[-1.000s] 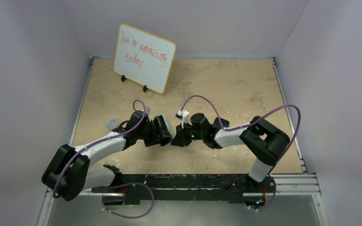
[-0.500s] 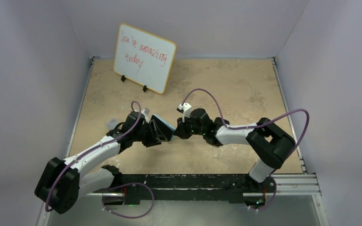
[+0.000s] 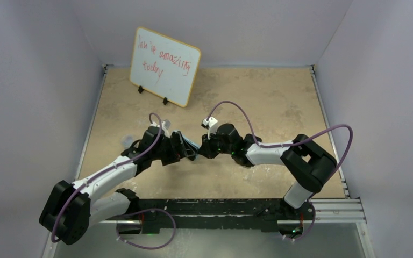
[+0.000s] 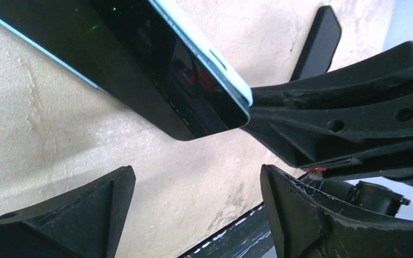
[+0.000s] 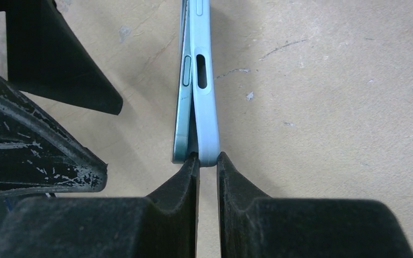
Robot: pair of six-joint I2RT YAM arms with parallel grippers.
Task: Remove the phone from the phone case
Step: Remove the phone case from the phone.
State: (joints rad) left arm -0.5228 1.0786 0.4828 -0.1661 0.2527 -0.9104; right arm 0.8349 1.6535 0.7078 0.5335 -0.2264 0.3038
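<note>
1. Looking down through the top camera, I see both arms reaching in to meet near the middle of the tabletop (image 3: 269, 102). The phone (image 3: 186, 146) and its light-blue phone case (image 3: 192, 145) stand on edge between the left gripper (image 3: 182, 150) and the right gripper (image 3: 200, 152). From here I cannot tell how wide either pair of jaws stands.
2. In the same view a whiteboard (image 3: 164, 65) stands at the far left, well apart. A small clear object (image 3: 127, 141) lies beside the left arm's wrist. The tabletop to the right and on the far side is open.
3. On the left wrist camera, the left gripper (image 4: 196, 177) has its jaws spread wide and holds nothing, with only tabletop showing between them. The phone (image 4: 140, 59) slants across the top of the picture, beyond both fingertips and touching neither.
4. There too, the right gripper (image 4: 258, 107) comes in from the right and closes on the phone's lower corner. A flat black bar (image 4: 317, 43) shows behind it, and I can't identify it.
5. On the right wrist camera, the right gripper (image 5: 207, 161) has its jaws almost shut, pinching the lip of the phone case (image 5: 208, 123). One fingertip is wedged into the gap between case and phone (image 5: 182, 118). The phone's edge has parted from the case at this end, while farther up the two lie together.
6. In that view the left gripper's fingers (image 5: 54, 59) stand to the left of the phone, apart from it. To the right is bare tabletop (image 5: 328, 107).
</note>
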